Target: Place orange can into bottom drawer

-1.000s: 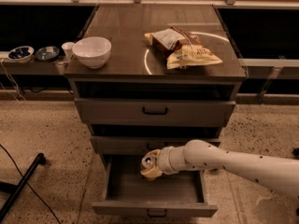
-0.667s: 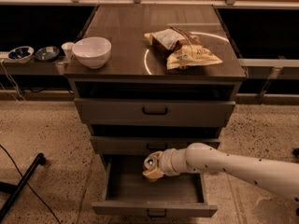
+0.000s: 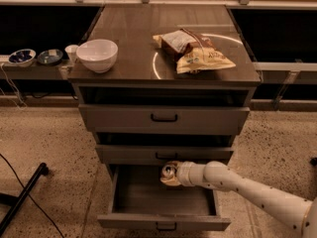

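The robot's claw point(image 3: 171, 175) pinches the small orange-brown patterned can point(image 3: 168, 171), silver top outward, over the rear of the open grey bottom drawer point(image 3: 163, 222). Released from this height, it may bounce or roll; rising risks striking the shallower grey drawer point(image 3: 163, 154) above.

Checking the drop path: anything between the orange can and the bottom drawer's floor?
Nothing visible. The tool holds the orange can over the back of the open bottom drawer, just below the middle drawer's front. The drawer floor beneath the can looks bare.
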Motion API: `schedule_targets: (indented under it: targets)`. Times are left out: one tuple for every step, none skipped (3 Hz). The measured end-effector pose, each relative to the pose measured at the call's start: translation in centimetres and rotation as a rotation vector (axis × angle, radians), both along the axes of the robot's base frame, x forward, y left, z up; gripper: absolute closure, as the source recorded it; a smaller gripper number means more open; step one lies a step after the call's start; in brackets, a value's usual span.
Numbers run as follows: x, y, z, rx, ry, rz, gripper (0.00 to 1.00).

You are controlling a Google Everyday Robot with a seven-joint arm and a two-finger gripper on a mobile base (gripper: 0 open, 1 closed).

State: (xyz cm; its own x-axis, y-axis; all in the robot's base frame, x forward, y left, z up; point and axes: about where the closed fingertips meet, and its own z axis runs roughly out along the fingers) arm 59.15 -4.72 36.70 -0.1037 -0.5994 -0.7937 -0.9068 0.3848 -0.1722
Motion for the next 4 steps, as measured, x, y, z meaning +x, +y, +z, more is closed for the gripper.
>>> schedule_targets:
  targets:
    - [0.2, 0.1, -6.7, 0.018, 0.043, 0.042, 1.0]
    - [-1.0, -0.2, -12.9, 0.033, 0.123, 0.102, 1.0]
    - [-2.0, -0.1, -16.5, 0.04, 0.162, 0.132, 0.81]
    - [-1.9, -0.2, -16.9, 0.041, 0.166, 0.13, 0.58]
